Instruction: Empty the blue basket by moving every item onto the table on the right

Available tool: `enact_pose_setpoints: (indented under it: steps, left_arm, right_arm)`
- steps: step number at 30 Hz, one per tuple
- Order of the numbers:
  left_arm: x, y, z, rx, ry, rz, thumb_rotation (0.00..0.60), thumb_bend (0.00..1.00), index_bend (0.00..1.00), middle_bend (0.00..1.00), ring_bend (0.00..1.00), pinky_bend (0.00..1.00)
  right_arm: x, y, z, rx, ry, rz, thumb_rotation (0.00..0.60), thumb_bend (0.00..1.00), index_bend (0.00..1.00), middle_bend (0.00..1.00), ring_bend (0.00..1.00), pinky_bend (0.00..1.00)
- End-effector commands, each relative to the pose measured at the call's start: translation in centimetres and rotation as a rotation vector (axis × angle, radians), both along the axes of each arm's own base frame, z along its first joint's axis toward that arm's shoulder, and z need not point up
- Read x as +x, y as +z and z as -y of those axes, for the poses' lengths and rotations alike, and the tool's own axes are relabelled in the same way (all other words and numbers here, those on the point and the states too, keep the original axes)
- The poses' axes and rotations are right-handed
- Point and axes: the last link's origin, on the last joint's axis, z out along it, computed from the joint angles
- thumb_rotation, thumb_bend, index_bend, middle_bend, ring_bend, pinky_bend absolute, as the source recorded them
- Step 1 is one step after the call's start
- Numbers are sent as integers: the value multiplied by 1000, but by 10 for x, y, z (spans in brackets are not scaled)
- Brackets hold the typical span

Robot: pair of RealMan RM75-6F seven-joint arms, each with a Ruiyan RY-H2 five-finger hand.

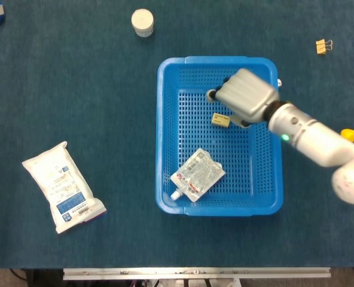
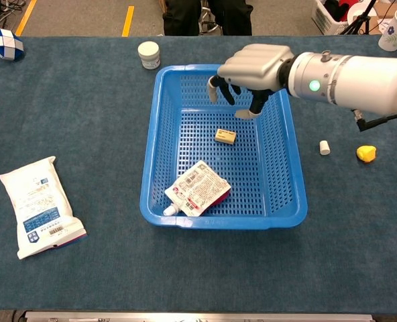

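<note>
A dark blue cloth covered the table [image 1: 105, 89], and near its middle sat the blue basket [image 1: 168, 143], a perforated plastic tray with low sloped walls. Three things lay in it: a small yellow block [image 1: 221, 120] near the centre, a flat spouted pouch [image 1: 197, 176] down toward the 7 o'clock corner, its nozzle pointing at the near wall, and a dark pink thing partly under the pouch.

The right hand [image 1: 243, 95] hung over the basket at about 1 o'clock from the block, fingers [image 2: 214, 88] apart and curled downward, holding nothing and apart from the block in the chest view. The left hand was not in sight.

The block looked light and stiff — probably an eraser or similar — so a pinch across its short sides should have served; being low on a gridded floor, fingertips would likely have had to come in nearly upright. The pouch looked soft and slick, apt to fold or slide, so I judged its firmer spout end or a sealed edge the better hold.

Outside the basket, a yellow toy [image 2: 366, 153] and a small white cylinder [image 2: 324, 147] lay at 3 o'clock, and a binder clip [image 1: 324, 45] at 1 o'clock. A white jar [image 1: 142, 22] stood at 11 o'clock, a large white bag [image 1: 61, 186] lay at 8 o'clock — well apart.
</note>
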Motion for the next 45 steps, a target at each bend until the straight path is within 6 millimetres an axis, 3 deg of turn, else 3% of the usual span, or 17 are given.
enact_pose_setpoints:
  steps: [1,10,19,34,40,45]
  left_arm:
    - [0,1,1,2,1,1,600,299,390,273,256,138]
    - [-2,4,-2,3,2,-1,600,298,390,273,256,138]
    - [-4,5,-3,6,6,-3,600,298,390,272,256,138]
    - [-7,8,0,17,15,-4,600,299,390,272,256,138]
    - [-9,9,3,23,22,-5,600,299,390,272,255,138]
    - [-8,9,1,21,10,1,600,299,390,272,255,138]
  right_arm:
    - [-3,-21,3,8,2,-69,600,317,314,478,409,565]
    - [-15,-47,11,-8,-36,-139,600,317,313,478,409,565]
    - [-12,-63,4,23,-36,-145,600,318,313,478,409,565]
    - [14,-77,-13,73,42,-96,600,317,313,478,409,565]
    - [12,-72,-21,13,141,-116,600,292,319,470,403,565]
    - [8,-71,-27,-14,156,-122,600,229,401,463,395,565]
